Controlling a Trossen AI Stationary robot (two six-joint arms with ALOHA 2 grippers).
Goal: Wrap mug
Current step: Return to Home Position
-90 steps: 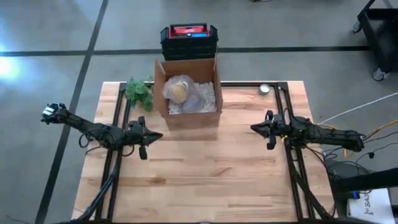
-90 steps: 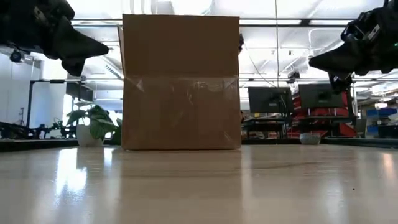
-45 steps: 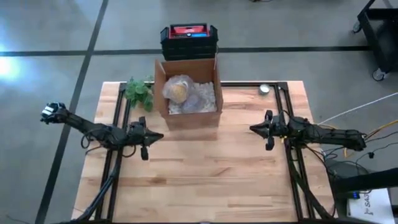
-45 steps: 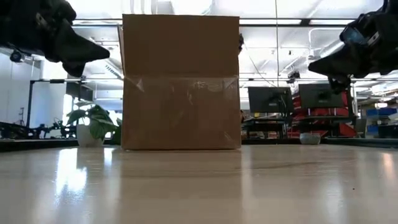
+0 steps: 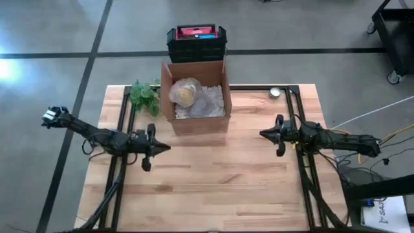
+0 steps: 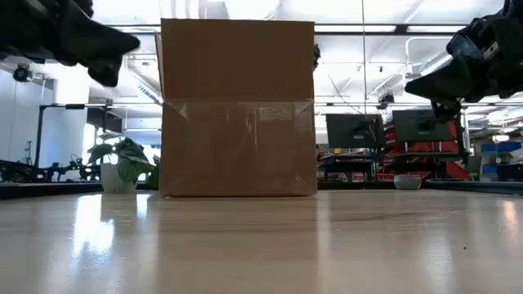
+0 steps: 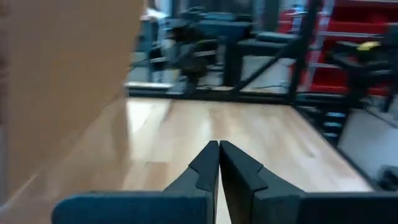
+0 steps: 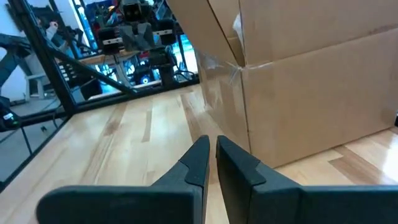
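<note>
Sitting at the middle of the tabletop's (image 5: 220, 188) far edge, the box (image 5: 194, 123) has its top open. The yellow mug (image 5: 185, 94) lies inside it in clear wrap, at the far left. A second bundle (image 5: 208, 102) lies just beside it. A plant (image 5: 143, 94) stands by the box's left side. A small round dish (image 5: 275, 92) sits near the far right corner.

The left gripper (image 5: 165, 147) hangs over the tabletop toward the left edge. Its fingers (image 7: 208, 163) are pressed together and hold nothing. Since a second ago it has swung a little toward the near edge, and the low view shows it higher up.

The right gripper (image 5: 264, 134) hangs toward the right edge. Its fingers (image 8: 200, 152) are pressed together too, with nothing between them. It has hardly moved. The box and mugs have stayed put.
</note>
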